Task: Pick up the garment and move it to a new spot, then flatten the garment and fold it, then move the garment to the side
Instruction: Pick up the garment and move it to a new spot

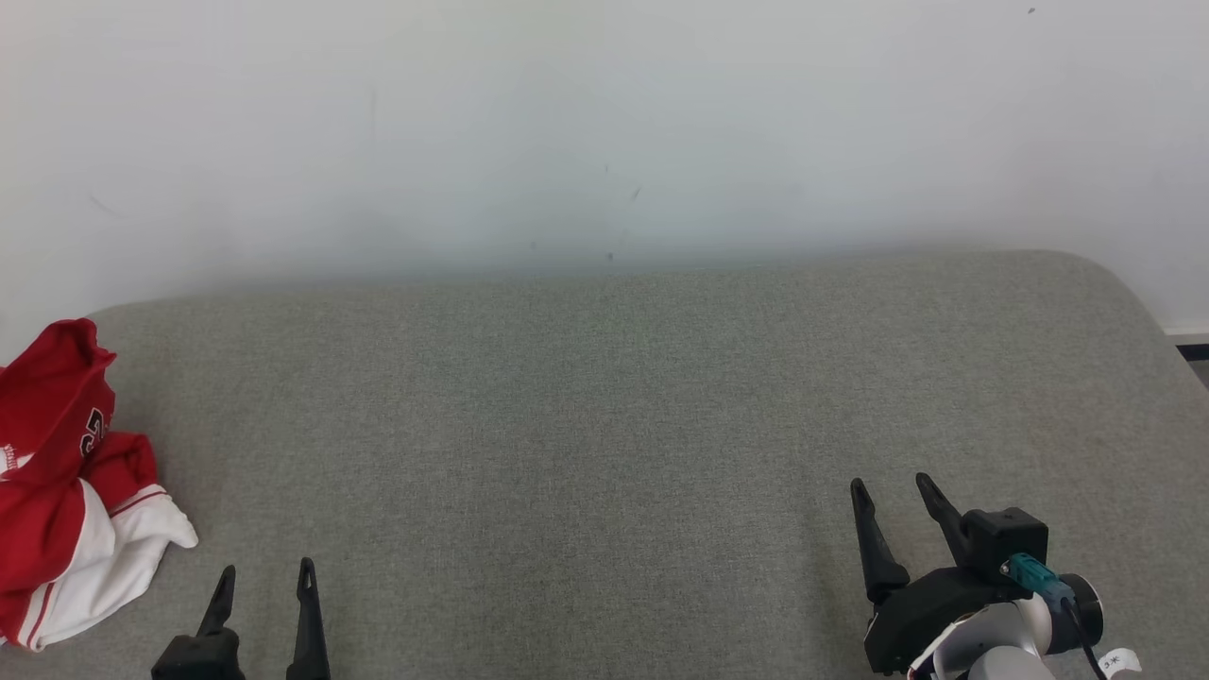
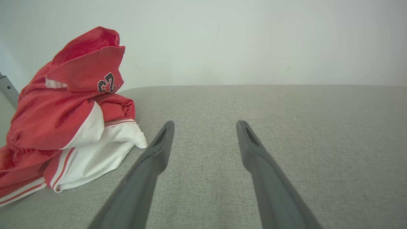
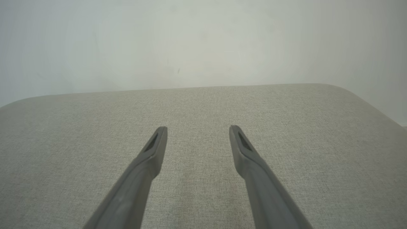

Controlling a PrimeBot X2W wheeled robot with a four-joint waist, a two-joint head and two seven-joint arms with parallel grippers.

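The garment (image 1: 66, 482) is a crumpled red and white piece with a dark number on it, heaped at the far left of the grey padded surface (image 1: 604, 425). In the left wrist view the garment (image 2: 70, 127) rises as a pile just left of my fingers. My left gripper (image 1: 267, 571) stands open at the lower left, a short way right of the heap and apart from it, with nothing between its fingers (image 2: 159, 149). Low on the right, my right gripper (image 1: 891, 484) is open and empty over bare fabric, its fingers (image 3: 152, 152) spread.
A pale wall (image 1: 604, 123) runs directly behind the padded surface. The surface's right corner (image 1: 1115, 283) is rounded and drops off there. A grey metal bar (image 2: 8, 89) shows behind the heap in the left wrist view.
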